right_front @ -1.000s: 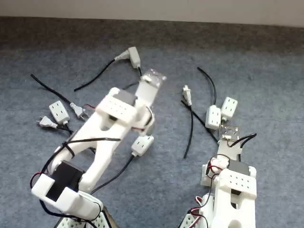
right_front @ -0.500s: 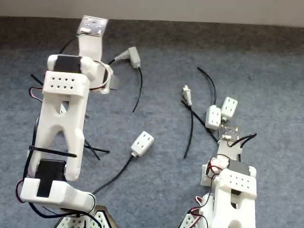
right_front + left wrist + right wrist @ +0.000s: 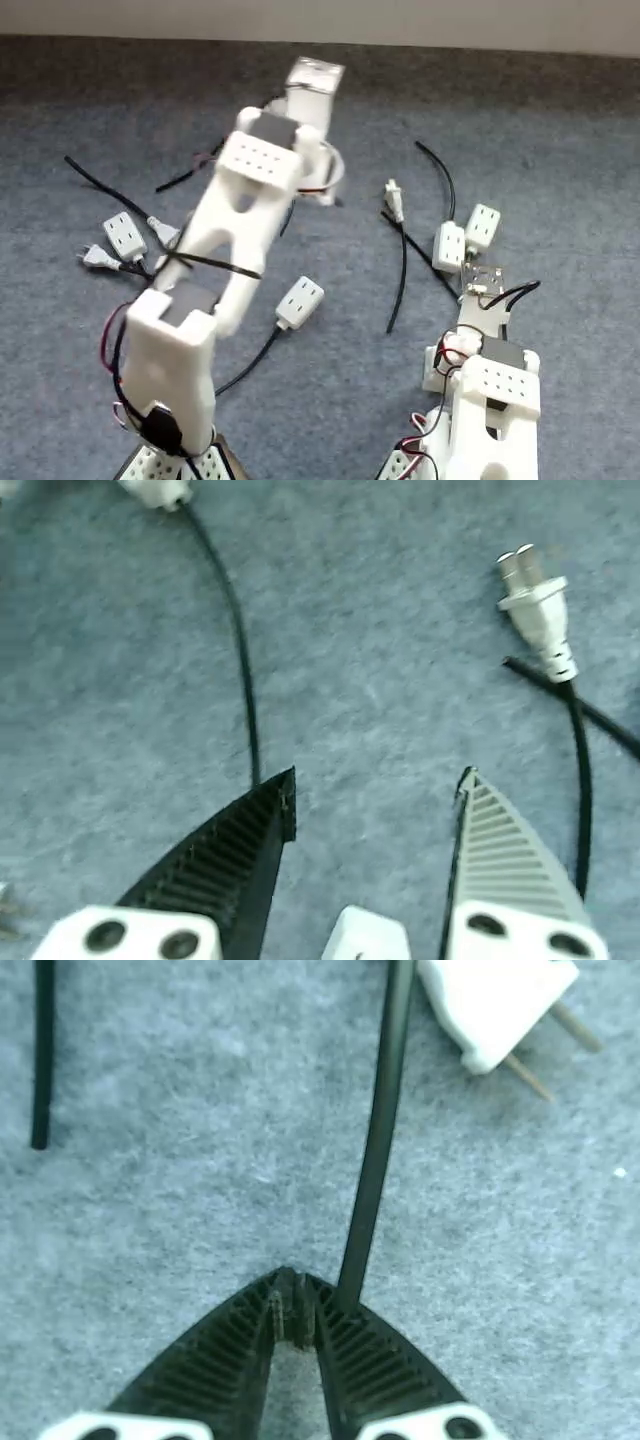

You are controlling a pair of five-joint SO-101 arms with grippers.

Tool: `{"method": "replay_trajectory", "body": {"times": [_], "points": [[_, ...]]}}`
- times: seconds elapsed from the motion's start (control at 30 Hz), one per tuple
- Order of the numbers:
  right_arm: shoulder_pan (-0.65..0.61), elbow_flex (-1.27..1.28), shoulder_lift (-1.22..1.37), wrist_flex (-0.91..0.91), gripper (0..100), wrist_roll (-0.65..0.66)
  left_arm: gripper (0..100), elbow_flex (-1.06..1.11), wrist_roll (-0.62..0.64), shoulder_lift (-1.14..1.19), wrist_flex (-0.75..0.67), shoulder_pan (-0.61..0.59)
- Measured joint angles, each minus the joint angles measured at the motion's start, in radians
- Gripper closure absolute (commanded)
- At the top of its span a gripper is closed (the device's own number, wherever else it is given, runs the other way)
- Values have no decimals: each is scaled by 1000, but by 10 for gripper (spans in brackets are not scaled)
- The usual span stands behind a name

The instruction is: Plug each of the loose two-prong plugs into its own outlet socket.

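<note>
White plastic forms the two-prong plug (image 3: 535, 605), which is located ahead of the left gripper (image 3: 379, 780) and off to the side of its grey finger (image 3: 495, 850). The prongs are pointed away from the gripper, and the plug cable (image 3: 578, 770) is routed back past that finger. The plug is not contacted. The fingers of the left gripper are held wide apart above bare carpet (image 3: 400, 680), with nothing between them. An outlet socket (image 3: 155, 490) is cut off by the frame edge farther ahead. Its second cable (image 3: 240, 650) is routed down to the tip of the black finger (image 3: 230, 860).

In the right wrist view, a pronged plug (image 3: 495, 1000) is positioned ahead of the right gripper (image 3: 295, 1300) and to one side, apart from it. The fingers of the right gripper are pressed together on nothing. A thick cable (image 3: 380, 1130) is routed just beside this plug and is passed behind the outer edge of one finger, not between the two. A short cable end (image 3: 40, 1060) is laid on the opposite side.

In the high view, paired sockets (image 3: 449, 245) are seen touching each other just beyond the right arm (image 3: 495, 385). A single socket (image 3: 300, 300) is laid beside the left arm (image 3: 250, 190). A far socket (image 3: 124, 233) is placed on that arm's other side, flanked by an outer plug (image 3: 98, 258) and an inner plug (image 3: 163, 232).
</note>
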Motion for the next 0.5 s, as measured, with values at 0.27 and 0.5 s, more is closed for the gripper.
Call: {"method": "replay_trajectory", "body": {"times": [0.27,0.5], "points": [[0,0,0,0,989,0,741,-537,23,451,0,153],[0,0,0,0,989,0,741,-1013,23,813,0,161]]}}
